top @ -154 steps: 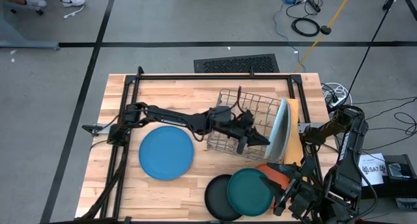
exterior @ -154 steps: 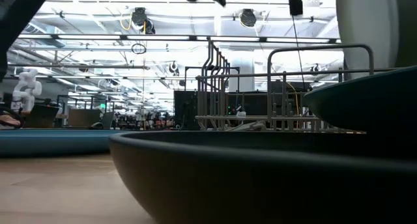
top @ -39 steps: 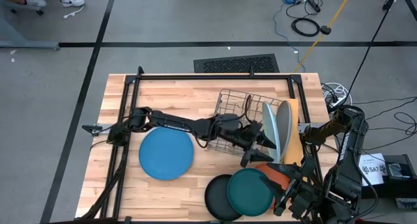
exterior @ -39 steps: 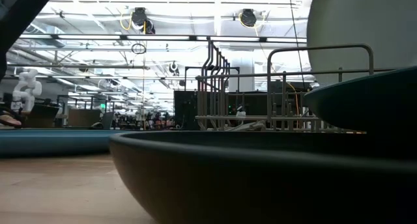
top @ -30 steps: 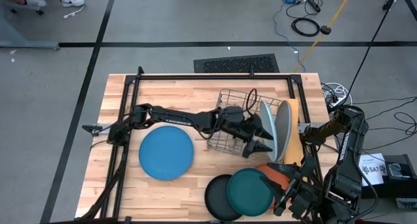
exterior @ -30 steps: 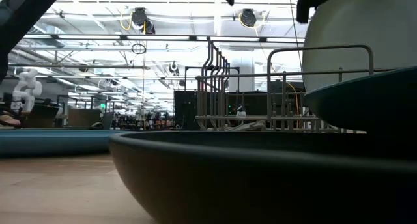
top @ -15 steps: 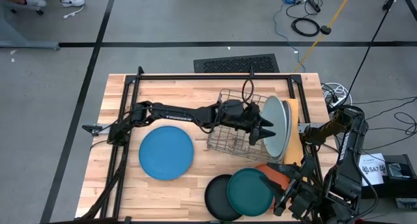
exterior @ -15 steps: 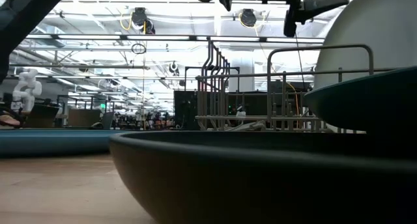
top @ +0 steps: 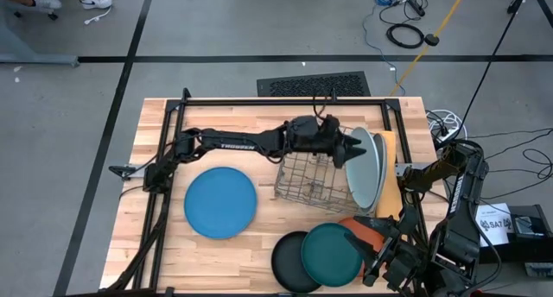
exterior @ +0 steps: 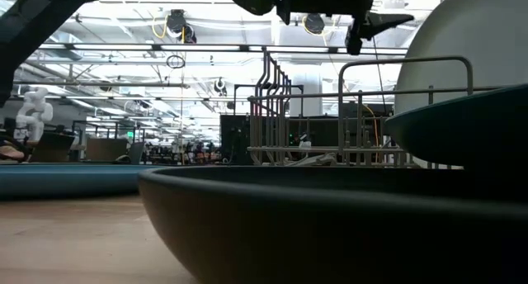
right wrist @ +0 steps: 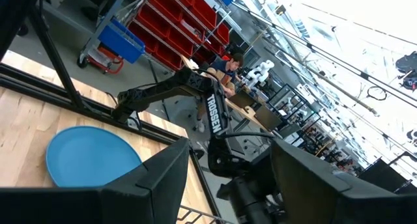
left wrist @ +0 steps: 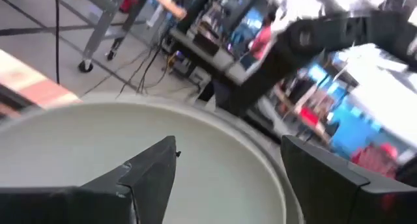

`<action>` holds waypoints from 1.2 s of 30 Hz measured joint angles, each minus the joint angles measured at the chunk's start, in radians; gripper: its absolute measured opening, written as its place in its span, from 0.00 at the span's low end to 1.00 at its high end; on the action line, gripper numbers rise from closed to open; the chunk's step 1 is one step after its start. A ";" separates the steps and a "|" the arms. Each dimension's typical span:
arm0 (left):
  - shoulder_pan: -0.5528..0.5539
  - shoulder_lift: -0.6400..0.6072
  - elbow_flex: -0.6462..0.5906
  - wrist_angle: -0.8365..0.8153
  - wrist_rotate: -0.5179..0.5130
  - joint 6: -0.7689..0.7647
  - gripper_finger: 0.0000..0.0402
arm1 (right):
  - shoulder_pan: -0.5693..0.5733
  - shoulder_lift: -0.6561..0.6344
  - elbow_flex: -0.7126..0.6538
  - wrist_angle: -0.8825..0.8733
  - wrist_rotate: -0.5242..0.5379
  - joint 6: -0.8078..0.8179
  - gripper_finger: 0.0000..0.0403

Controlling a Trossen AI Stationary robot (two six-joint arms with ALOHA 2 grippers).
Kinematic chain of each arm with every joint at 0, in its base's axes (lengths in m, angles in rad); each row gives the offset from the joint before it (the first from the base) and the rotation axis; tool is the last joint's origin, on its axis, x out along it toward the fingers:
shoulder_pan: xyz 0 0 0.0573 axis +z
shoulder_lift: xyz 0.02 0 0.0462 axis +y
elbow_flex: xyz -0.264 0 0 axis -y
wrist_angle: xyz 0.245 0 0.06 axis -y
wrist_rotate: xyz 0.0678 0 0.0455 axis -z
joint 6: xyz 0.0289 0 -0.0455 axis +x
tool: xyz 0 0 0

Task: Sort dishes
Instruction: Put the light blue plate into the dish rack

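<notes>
A: While the left arm reaches across the table (top: 173,245), where's its gripper (top: 352,148)?
B: Over the wire rack (top: 313,178), far side — fingers spread, nothing held, tips by the rim of the pale blue plate standing on edge w/ the grey plate beyond it.
A: Other dishes?
B: Medium blue plate (top: 220,202) flat, left of rack. Black plate (top: 287,262), dark teal plate (top: 332,253), orange plate (top: 366,231) overlap at the near edge.
A: Right gripper (right wrist: 229,168)?
B: Parked at the table's right — fingers apart, empty.
</notes>
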 joint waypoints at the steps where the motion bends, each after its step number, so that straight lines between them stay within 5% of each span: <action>1: 0.008 0.000 0.000 0.011 0.003 -0.018 0.68 | 0.000 0.000 0.000 -0.001 0.000 0.000 0.52; 7: 0.049 0.000 0.000 -0.005 0.031 -0.164 0.68 | 0.000 0.000 0.000 -0.007 0.000 0.000 0.52; 20: 0.039 0.001 0.047 -0.065 0.043 -0.134 0.68 | -0.008 0.000 0.000 -0.007 0.001 -0.004 0.52; 29: -0.011 -0.029 0.049 -0.121 0.313 0.076 0.68 | -0.008 0.000 0.000 0.000 0.002 -0.003 0.52; 33: -0.042 -0.114 0.049 -0.340 0.226 0.275 0.68 | -0.008 0.000 0.000 0.005 0.002 0.000 0.52; 36: -0.072 -0.195 0.049 -0.561 0.063 0.416 0.68 | -0.008 0.000 0.000 0.010 0.002 0.007 0.52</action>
